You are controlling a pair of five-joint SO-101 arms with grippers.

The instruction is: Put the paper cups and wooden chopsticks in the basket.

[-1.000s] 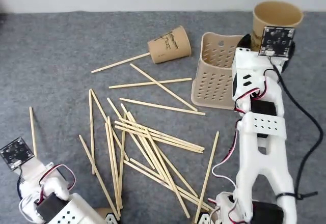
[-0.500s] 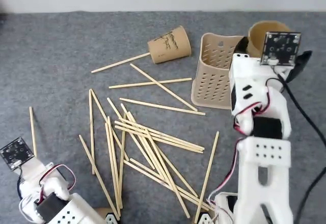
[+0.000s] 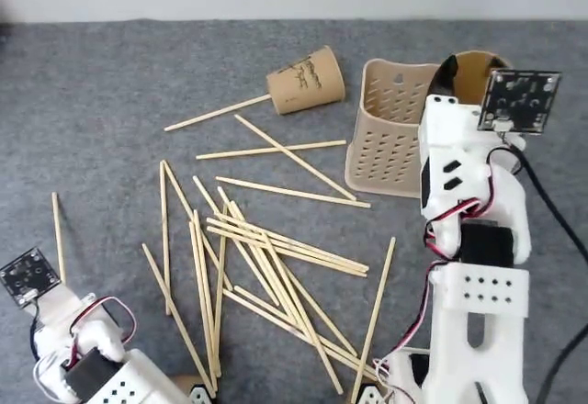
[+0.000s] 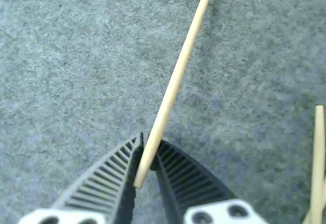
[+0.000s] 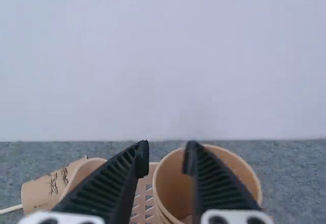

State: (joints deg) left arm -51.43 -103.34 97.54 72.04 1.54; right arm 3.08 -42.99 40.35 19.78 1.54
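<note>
My right gripper [image 5: 164,150] is closing on the rim of an upright paper cup [image 5: 206,183], one finger inside and one outside. That cup [image 3: 476,66] stands in the right end of the beige slotted basket [image 3: 390,138], half hidden by the arm. A second paper cup [image 3: 306,80] with dark scribbles lies on its side left of the basket. Several wooden chopsticks [image 3: 266,257] are strewn over the grey mat. My left gripper [image 4: 147,146] sits at the near left, shut on the end of a lone chopstick [image 4: 175,79] lying on the mat.
A white wall [image 5: 163,56] rises behind the mat's far edge. The right arm's white body [image 3: 469,239] stands along the right side, near the basket. A loose chopstick [image 3: 375,308] lies beside its base. Bare mat [image 3: 101,92] spreads at the far left.
The right arm has risen a little, and its wide-open gripper has begun to close. The left arm has stayed still.
</note>
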